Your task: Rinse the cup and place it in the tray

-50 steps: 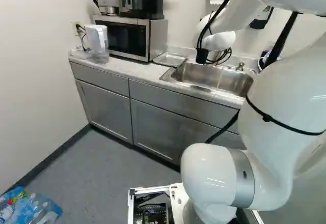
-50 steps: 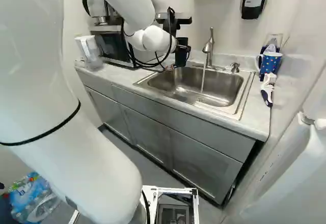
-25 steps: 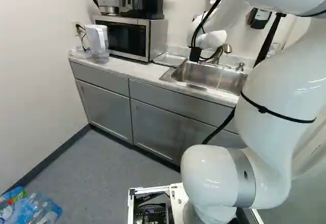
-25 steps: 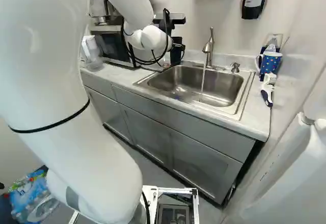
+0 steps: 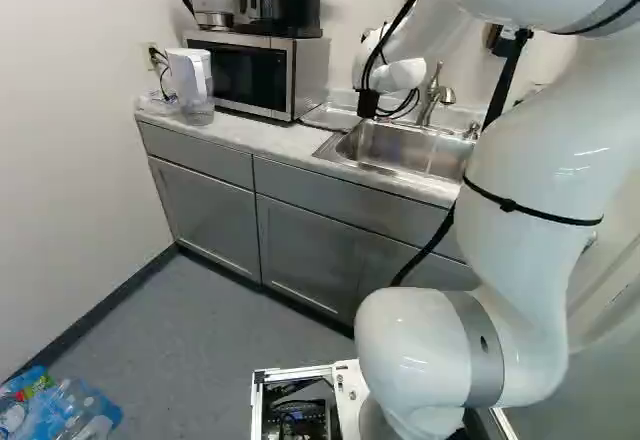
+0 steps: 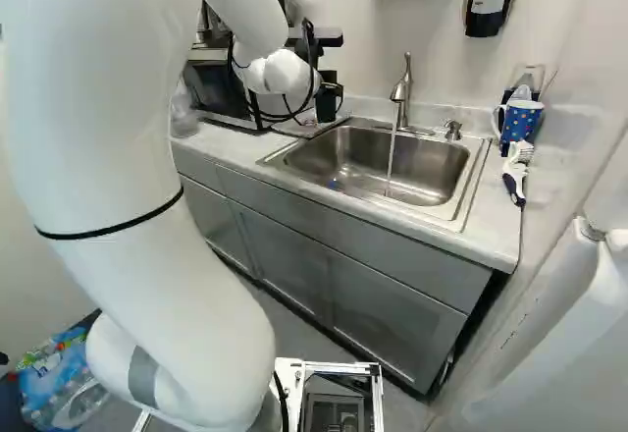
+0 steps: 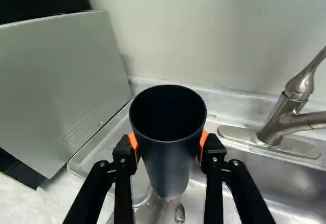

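In the right base view my gripper (image 6: 332, 86) is beyond the sink's left end, with the dark cup (image 6: 326, 108) below the wrist. The wrist view shows the gripper (image 7: 169, 145) shut on the dark cup (image 7: 170, 170), an orange pad against either side and the cup's open mouth toward the camera. Beneath and beside the cup lies the clear tray (image 7: 94, 155), partly hidden by the cup and fingers. The left base view also shows the tray (image 5: 330, 116), between microwave and sink. Whether the cup touches it I cannot tell.
Water runs from the faucet (image 6: 401, 93) into the sink (image 6: 432, 172). The microwave (image 5: 250, 72) borders the tray on one side. A pitcher (image 5: 188, 78) stands at the counter's far left; a blue dotted mug (image 6: 520, 120) and a brush (image 6: 515, 172) are at the right.
The arm has swung left in the left base view, carrying the held cup away from the faucet toward the tray and microwave. The base has not moved.
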You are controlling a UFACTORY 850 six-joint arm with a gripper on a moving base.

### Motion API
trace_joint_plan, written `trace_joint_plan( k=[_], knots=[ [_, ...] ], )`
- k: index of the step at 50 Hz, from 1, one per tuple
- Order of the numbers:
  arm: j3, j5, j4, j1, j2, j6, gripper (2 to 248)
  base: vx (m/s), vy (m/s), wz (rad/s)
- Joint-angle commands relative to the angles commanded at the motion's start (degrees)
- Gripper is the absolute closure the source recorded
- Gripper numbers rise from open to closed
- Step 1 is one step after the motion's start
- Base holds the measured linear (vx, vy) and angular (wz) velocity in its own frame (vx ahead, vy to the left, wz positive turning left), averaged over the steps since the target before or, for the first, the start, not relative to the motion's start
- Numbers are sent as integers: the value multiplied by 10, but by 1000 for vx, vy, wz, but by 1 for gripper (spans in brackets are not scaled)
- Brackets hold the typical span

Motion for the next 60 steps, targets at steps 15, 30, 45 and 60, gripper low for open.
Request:
trace_joint_plan(
  k=[15, 30, 45, 60],
  knots=[
    [-29, 0, 0, 23, -26, 0, 124, 0, 0, 0],
    [-57, 0, 0, 44, -60, 0, 124, 0, 0, 0],
    [-76, 0, 0, 55, -92, 0, 124, 0, 0, 0],
    [-72, 0, 0, 55, -105, 0, 124, 0, 0, 0]
  ],
)
